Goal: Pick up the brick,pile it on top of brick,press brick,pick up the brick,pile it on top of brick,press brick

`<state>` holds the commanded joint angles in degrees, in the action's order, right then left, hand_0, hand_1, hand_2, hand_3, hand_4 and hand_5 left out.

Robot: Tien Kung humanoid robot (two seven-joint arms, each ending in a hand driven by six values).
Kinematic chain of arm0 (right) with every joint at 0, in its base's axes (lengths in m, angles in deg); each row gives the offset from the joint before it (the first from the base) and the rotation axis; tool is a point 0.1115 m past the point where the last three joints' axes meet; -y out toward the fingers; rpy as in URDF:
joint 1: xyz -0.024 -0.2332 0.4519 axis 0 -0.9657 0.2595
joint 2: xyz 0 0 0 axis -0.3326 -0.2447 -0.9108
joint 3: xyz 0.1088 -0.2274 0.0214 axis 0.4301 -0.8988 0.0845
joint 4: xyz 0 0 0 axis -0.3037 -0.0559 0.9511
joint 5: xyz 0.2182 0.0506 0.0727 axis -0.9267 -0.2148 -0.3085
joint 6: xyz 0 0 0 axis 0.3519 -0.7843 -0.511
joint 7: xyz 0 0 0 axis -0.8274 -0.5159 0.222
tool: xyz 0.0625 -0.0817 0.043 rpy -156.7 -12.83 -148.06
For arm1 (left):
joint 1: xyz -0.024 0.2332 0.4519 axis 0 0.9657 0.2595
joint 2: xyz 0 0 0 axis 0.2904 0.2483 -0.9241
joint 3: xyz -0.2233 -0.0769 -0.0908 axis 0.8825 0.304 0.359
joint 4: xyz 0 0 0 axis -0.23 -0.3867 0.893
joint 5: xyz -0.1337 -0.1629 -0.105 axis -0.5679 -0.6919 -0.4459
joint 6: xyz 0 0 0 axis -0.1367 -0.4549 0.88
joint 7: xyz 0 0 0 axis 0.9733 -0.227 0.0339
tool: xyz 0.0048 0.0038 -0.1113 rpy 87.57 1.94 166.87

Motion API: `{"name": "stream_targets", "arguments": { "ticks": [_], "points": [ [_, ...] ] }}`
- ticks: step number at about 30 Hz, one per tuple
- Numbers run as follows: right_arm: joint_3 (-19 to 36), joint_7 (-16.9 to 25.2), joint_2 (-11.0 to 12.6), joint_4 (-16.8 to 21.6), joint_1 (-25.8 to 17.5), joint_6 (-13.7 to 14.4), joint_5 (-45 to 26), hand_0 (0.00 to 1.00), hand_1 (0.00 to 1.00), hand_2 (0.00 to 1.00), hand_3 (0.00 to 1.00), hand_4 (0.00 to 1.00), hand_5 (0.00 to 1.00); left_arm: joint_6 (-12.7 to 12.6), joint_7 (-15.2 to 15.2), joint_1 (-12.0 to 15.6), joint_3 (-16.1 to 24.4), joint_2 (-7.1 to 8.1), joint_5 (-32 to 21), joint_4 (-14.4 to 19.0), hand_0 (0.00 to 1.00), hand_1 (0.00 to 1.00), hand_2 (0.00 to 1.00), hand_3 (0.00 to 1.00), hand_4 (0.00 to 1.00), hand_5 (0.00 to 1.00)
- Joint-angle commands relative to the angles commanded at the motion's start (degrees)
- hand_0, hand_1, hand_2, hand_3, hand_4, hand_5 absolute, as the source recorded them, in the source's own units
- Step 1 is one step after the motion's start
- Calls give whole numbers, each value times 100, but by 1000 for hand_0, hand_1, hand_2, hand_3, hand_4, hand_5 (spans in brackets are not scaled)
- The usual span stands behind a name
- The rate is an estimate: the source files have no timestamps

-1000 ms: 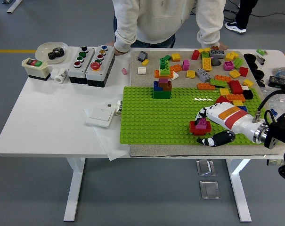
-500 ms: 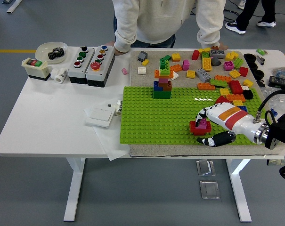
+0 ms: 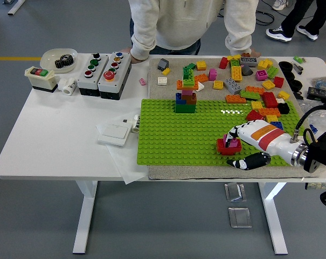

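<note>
On the green baseplate (image 3: 173,137), near its front right, a small pink brick (image 3: 233,143) sits on top of a red brick (image 3: 224,147). My right hand (image 3: 234,150) comes in from the right. Its white fingers (image 3: 239,131) lie over the pink brick from behind, while the black thumb (image 3: 249,160) is spread apart below, off the bricks. Nothing is gripped between fingers and thumb. A taller tower of mixed bricks (image 3: 186,97) stands at the baseplate's far edge. The left arm is out of sight.
Several loose bricks (image 3: 249,75) lie on the grey mat behind the baseplate. Button boxes (image 3: 104,69), a bowl with a black gear (image 3: 59,58) and a white switch plate (image 3: 114,131) are on the left. A person stands at the far side, hands (image 3: 136,53) resting on the table's edge.
My right hand has sunk slightly onto the pink brick; the bricks stay in place. The person's hands have not moved.
</note>
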<state>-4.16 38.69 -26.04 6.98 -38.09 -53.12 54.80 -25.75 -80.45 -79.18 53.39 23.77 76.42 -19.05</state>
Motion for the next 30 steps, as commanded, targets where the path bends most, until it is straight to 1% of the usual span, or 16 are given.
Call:
{"name": "stream_targets", "arguments": {
  "ticks": [17,30],
  "points": [
    [-21,-24,-1,17,3,-67,22,679,658,693,561,783,425,5,6,-12,-43,6,-55,0,777,714,680,565,591,607],
    [-61,-41,-21,-39,-28,-112,28,678,658,693,559,783,424,9,4,-13,-60,9,-62,0,778,714,678,565,591,607]
  ]
}}
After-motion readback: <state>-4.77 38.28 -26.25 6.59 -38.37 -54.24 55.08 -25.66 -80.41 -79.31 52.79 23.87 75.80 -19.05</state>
